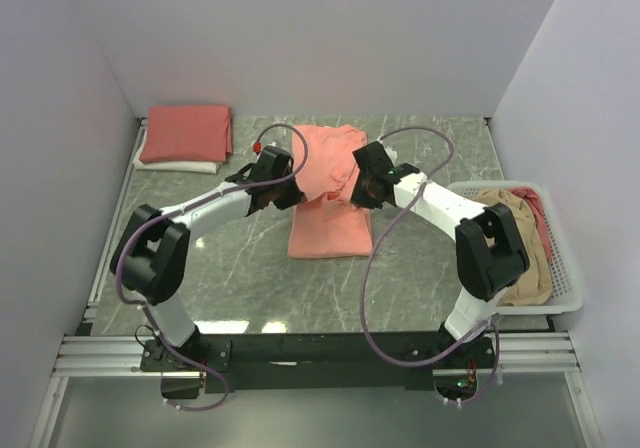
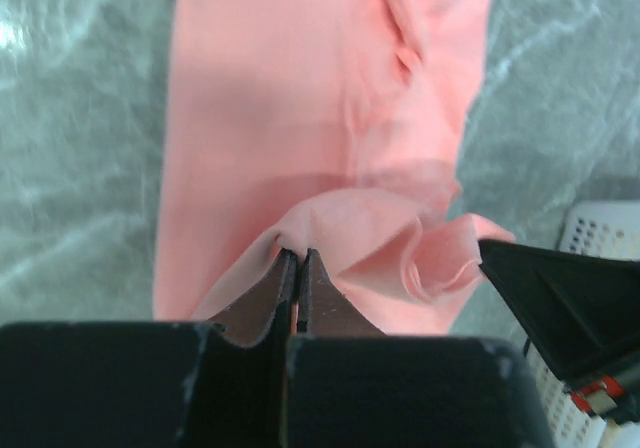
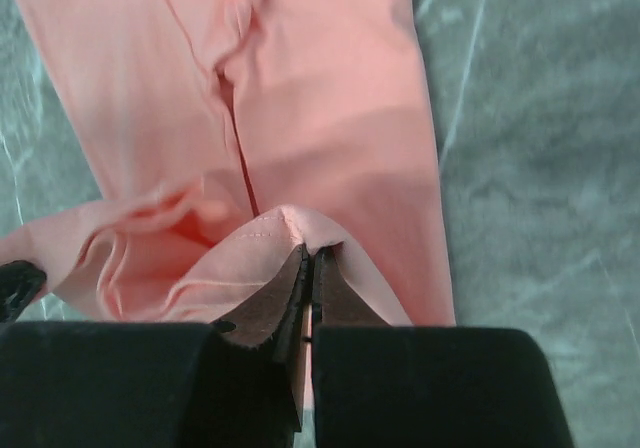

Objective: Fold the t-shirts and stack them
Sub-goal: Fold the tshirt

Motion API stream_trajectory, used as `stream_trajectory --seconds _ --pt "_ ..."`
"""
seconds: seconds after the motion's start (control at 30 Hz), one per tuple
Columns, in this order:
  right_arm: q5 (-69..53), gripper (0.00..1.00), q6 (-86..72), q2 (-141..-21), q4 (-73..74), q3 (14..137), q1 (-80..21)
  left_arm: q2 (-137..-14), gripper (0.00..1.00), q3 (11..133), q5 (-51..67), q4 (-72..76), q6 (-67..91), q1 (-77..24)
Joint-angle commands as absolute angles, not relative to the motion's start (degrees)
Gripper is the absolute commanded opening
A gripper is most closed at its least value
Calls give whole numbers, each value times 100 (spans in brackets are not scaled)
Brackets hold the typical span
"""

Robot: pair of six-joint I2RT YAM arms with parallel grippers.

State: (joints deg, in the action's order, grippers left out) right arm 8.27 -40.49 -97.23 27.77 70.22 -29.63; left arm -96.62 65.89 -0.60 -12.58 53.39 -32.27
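Two pinches: left gripper (image 2: 298, 256) and right gripper (image 3: 312, 253) clamp shut on the lifted near edge of the salmon t-shirt (image 1: 330, 233), whose length apparently trails away along the table (image 1: 220, 283).

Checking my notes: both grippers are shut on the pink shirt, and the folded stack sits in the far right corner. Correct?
Not quite. The top view shows the folded stack in the far left corner. The left gripper and right gripper are shut on the pink shirt.

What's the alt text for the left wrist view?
The left gripper is shut on a fold of a salmon-pink t-shirt, whose folded length stretches away over the grey marbled table. A corner of a white lattice basket shows at right.
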Motion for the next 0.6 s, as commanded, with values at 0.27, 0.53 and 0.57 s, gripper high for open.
stream_trajectory --seconds 0.27,0.53,0.57 --pt "264 0 -3753 -10600 2303 7542 -2365 -10450 0 7356 422 -1028 4896 -2646" --pt "176 0 -3744 -10476 2241 7488 -2101 -10643 0 7664 624 -1081 4834 -2514" --pt "158 0 -3735 -10503 2233 7514 -2048 -10687 0 7690 641 -1072 4843 -2505"
